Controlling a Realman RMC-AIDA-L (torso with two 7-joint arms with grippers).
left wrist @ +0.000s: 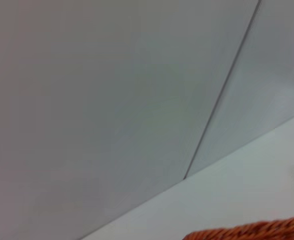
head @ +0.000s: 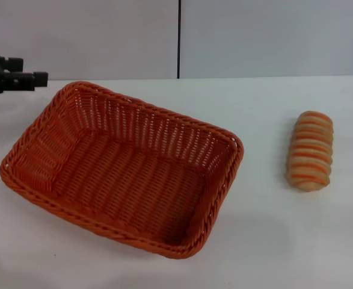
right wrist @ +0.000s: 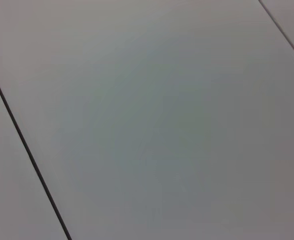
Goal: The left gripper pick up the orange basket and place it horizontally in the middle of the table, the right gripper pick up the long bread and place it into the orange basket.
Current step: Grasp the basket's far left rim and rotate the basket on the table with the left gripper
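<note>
- The white bench carries two things.
- An orange basket sits on its left half, set at a slant.
- A long bread lies well apart, to the right.

No readable text or labels anywhere (none visible).
</note>
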